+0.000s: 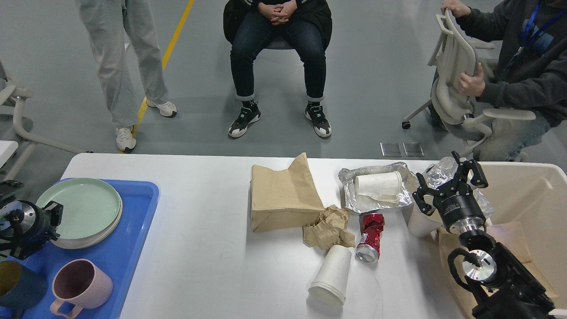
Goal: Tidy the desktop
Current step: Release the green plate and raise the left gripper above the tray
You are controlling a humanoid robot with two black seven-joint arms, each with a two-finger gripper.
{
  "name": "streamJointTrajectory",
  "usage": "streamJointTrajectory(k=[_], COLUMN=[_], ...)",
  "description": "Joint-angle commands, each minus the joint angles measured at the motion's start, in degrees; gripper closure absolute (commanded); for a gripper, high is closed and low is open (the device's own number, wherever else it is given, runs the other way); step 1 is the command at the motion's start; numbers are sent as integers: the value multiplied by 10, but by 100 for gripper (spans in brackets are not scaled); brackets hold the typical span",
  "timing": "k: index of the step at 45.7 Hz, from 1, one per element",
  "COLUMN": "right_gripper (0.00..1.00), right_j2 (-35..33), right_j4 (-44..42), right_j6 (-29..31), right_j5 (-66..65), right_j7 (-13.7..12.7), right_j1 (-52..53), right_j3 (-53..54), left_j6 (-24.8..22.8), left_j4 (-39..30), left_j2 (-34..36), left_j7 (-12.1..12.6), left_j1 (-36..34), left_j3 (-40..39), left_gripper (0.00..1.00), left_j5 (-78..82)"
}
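Dishes stacked in blue tray (137, 221); rubbish littering desk (199, 248); right pincer (447, 186) spread, left pincer (48, 217) unreadable

White tabletop (199, 248): blue tray (128, 248) left with green plate (82, 208); brown bag (283, 197), crushed red can (370, 235), toppled paper cup (330, 274) centre-right.

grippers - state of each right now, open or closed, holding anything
Left gripper: cannot tell, seen dark and end-on beside the green plate.
Right gripper: open, fingers spread, holding nothing.
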Motion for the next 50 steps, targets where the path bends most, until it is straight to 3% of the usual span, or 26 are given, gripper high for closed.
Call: streamJointTrajectory(k=[1,4,10,19,21,25,50], right_gripper=[0,0,0,0,0,0,0], right_j2=[0,0,0,0,0,0,0], right_j4=[0,1,1,1,1,0,0], right_j6=[0,0,0,0,0,0,0], right_j5=[0,0,0,0,0,0,0], right_j7=[0,0,0,0,0,0,0], right_j1=[0,0,0,0,0,0,0], right_j3=[0,0,0,0,0,0,0], left_j6=[-1,0,1,2,2,2,17], left_j4=[-4,-6,-7,-8,-8,-8,-82], left_j2=[-1,-1,0,3,3,4,40], left_j7=[0,0,0,1,1,0,4], left_j1=[0,0,0,0,-1,-3,-38], left_j3=[-6,-15,-27,-27,-27,-28,-39], left_gripper=[98,91,68,23,18,13,12], left_j5=[1,1,1,1,1,5,9])
